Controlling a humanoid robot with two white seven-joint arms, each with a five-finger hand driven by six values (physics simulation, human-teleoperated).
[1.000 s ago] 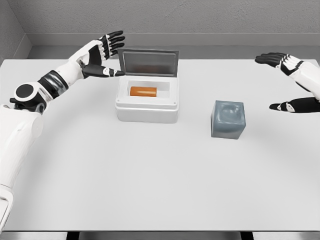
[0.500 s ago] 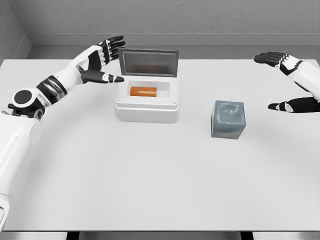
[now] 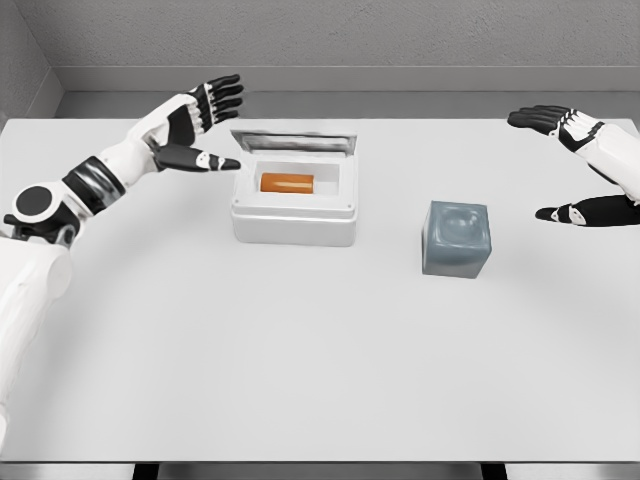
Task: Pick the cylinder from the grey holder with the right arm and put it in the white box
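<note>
Behind the bench (image 3: 300, 350), a grey textured wall meets a darker ledge; the bench top is pale and matte. On it sits the white box (image 3: 294, 205), lid about upright, just beside the left hand (image 3: 190, 125), whose fingers (image 3: 222, 93) are spread and hold nothing. The grey holder (image 3: 457, 238) stands apart, nearer the right hand (image 3: 585, 165), fingers likewise spread and empty. The orange cylinder (image 3: 286, 183) lies inside the box.

A wide white table (image 3: 320, 380) in a bare grey room.
Rough grey walls (image 3: 400, 30) meet in the far left corner behind it; the light is soft and even, with faint shadows.
</note>
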